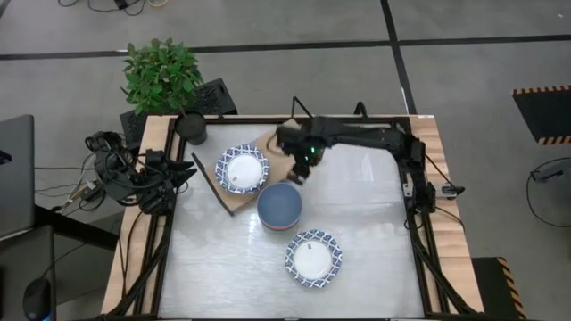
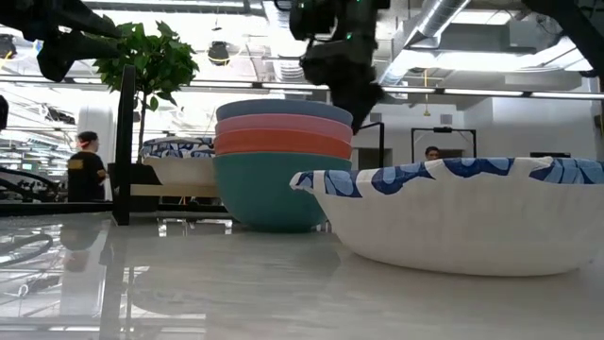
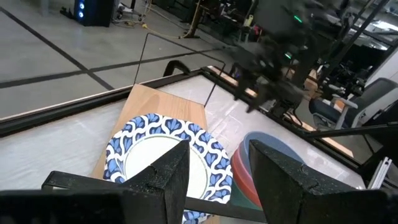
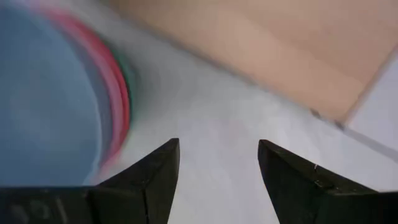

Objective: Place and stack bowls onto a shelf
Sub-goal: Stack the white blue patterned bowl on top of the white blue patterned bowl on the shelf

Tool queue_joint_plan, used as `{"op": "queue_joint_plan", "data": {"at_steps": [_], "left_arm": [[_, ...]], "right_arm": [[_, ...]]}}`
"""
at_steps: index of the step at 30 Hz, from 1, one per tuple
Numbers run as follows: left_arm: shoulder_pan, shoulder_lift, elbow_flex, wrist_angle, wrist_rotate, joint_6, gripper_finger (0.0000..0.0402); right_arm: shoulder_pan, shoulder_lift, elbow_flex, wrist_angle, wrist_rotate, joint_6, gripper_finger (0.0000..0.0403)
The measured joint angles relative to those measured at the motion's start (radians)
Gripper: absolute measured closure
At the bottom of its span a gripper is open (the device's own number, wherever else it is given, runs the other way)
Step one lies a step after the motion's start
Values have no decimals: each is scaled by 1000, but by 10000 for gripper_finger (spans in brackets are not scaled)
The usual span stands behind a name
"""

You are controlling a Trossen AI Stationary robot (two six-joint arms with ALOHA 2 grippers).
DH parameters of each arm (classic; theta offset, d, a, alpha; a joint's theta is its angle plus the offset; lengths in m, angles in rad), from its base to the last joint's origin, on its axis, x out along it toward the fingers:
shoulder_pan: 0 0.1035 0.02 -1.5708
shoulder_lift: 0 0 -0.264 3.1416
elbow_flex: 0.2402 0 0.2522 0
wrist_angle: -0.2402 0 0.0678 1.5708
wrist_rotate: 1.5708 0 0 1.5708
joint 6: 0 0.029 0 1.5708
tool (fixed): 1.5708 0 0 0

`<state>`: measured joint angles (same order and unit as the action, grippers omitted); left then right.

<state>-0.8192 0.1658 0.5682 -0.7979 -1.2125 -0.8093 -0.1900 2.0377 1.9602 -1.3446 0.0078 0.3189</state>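
A: Where do the bowls lie?

B: A stack of 4 plain bowls [image 1: 280, 206], blue on top, then pink, then orange-red, then teal at the base, stands on the pale tabletop [image 1: 357, 259] near its centre. In the low view the 4 colours of the stack read clearly. 1 blue-rimmed bowl [image 1: 242, 169] rests on the wooden shelf [image 1: 234, 198], just beside the stack. A second blue-rimmed bowl [image 1: 313, 258] sits on the tabletop nearer the front edge, apart from the stack; it fills the foreground of the low view.

A: And the right gripper [image 1: 297, 176]?

B: It hangs above the table just beyond the stack's far rim, between the stack and the shelf board. Its own camera shows the 2 fingers [image 4: 155, 177] spread wide with nothing between them, the stack's rim on one side and the shelf's light wood ahead.

A: The left gripper [image 1: 185, 174]?

B: It waits at the table's left edge, beside the shelf. Its fingers [image 3: 168, 177] stand apart with a clear gap, holding nothing, and face the bowl on the shelf.

A: Anything else?

B: A potted plant [image 1: 162, 76] stands at the back left corner.
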Motion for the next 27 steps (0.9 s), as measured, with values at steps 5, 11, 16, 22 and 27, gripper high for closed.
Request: {"op": "queue_joint_plan", "data": {"at_steps": [5, 11, 16, 22, 27], "left_arm": [[0, 0, 0, 0, 0, 0, 251], [0, 0, 0, -1, 4, 0, 251], [0, 0, 0, -4, 5, 1, 251], [0, 0, 0, -10, 5, 1, 251], [0, 0, 0, -17, 4, 1, 251]], "right_arm": [[168, -18, -1, -139, 172, 71, 159], [341, -47, -2, -224, 283, 263, 159], [466, -88, -1, -227, 215, 403, 159], [553, -97, -5, -226, 170, 513, 159], [584, -99, -102, -215, 144, 607, 159]]}}
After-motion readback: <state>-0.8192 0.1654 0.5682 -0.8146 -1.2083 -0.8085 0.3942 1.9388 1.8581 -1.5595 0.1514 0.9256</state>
